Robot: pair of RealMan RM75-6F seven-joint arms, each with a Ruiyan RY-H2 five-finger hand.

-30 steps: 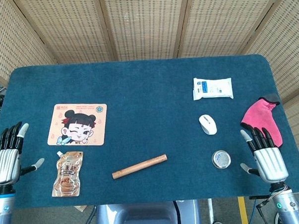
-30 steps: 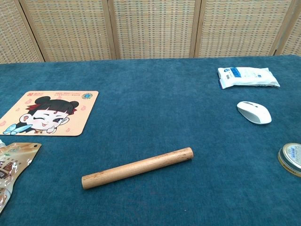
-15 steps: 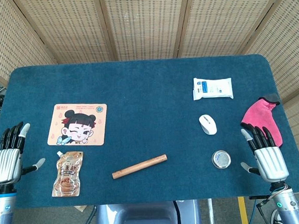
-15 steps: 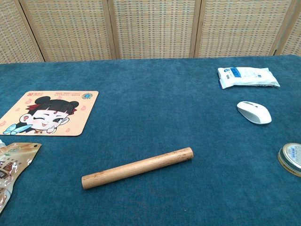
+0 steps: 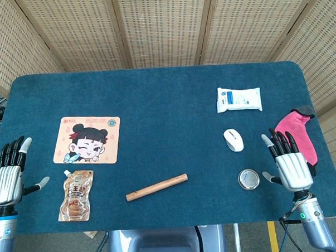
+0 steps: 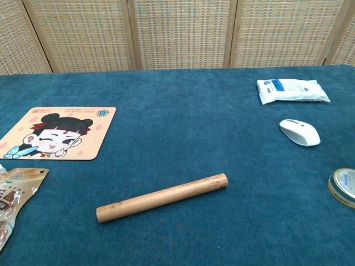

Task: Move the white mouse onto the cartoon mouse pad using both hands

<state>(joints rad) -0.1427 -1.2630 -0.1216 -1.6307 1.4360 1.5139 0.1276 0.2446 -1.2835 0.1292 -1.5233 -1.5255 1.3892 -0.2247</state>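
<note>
- Mouse (image 5: 233,140) sits on the right side of the table (image 5: 166,92), just below the wipes pack (image 5: 239,99), untouched, nothing on it.
- What changed: right hand (image 5: 287,163) has slid in toward the mouse vs a sec ago. It was out at the table edge beside the pink glove (image 5: 300,136), now it's further in and partly covering the glove. Fingers spread, palm down, holding nothing.
- Left hand (image 5: 8,173) basically hasn't moved. Parked at the left edge, fingers apart, empty too.
- Meaning imo: the reach for the mouse has only just started, no grasp yet. Right hand is near the mouse but def not touching.
- Pad (image 5: 87,139) is way over on the left, well apart from the mouse, so prob a right-hand pickup, handoff mid-table, left hand drops it on the pad.
- Other stuff: round tin (image 5: 249,179) sits between the right hand and the mouse-ish, just below it; could get bumped on the way in.
- Wooden stick (image 5: 157,187) lies across the front middle, might be in the way of a low carry.
- Snack pouch (image 5: 76,195) is just below the pad, close to the left hand.
- Chest view shows neither hand.
</note>
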